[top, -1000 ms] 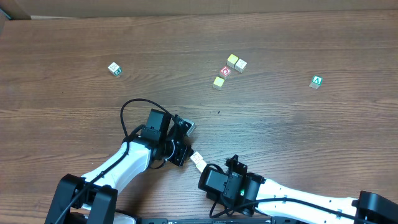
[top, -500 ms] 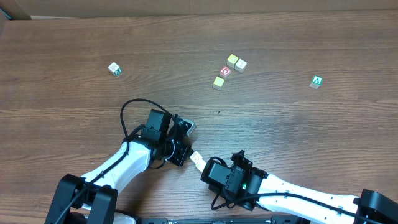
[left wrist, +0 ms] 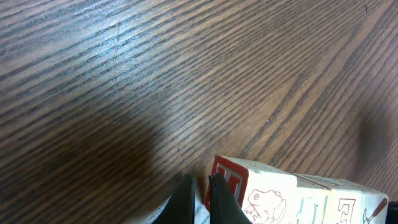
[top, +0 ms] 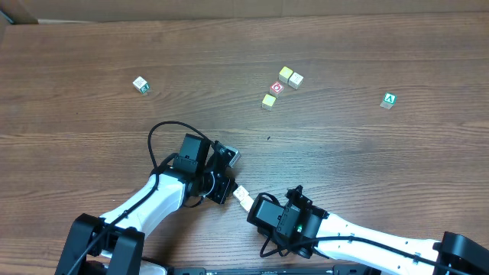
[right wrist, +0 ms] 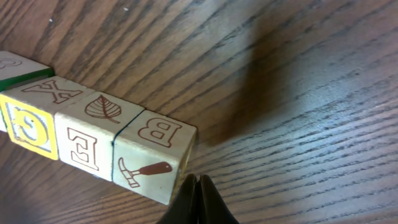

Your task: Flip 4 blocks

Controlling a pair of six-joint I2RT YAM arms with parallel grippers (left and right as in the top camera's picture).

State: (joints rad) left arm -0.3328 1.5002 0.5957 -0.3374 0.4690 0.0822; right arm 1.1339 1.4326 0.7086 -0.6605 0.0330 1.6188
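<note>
- Left gripper and right gripper, overhead: both shut and empty, one at each end of the row of blocks, low on the tabletop. The row's long axis runs diagonally, upper left to lower right, from one gripper toward the other. Much of it is hidden beneath them. Loose cubes sit well apart on the far side.
- Left wrist: left gripper closed to a sliver, nothing held, tips just beside the row's red-lettered end face. The row of blocks leads off toward frame right. Risk, by my reading: a shove on that end face would slide the whole row lengthwise instead of tipping one cube.
- Right wrist: right gripper closed and empty, tips just beside the lower corner of the B block; contact unclear. From that end the row runs up-left: B, leaf, X with a yellow side, then a green-edged cube, all side by side and touching.
- Risk here: closed tips on a corner could skid off or swing the row out of line. Touching neighbours may also roll together, so the flip count goes wrong.
</note>
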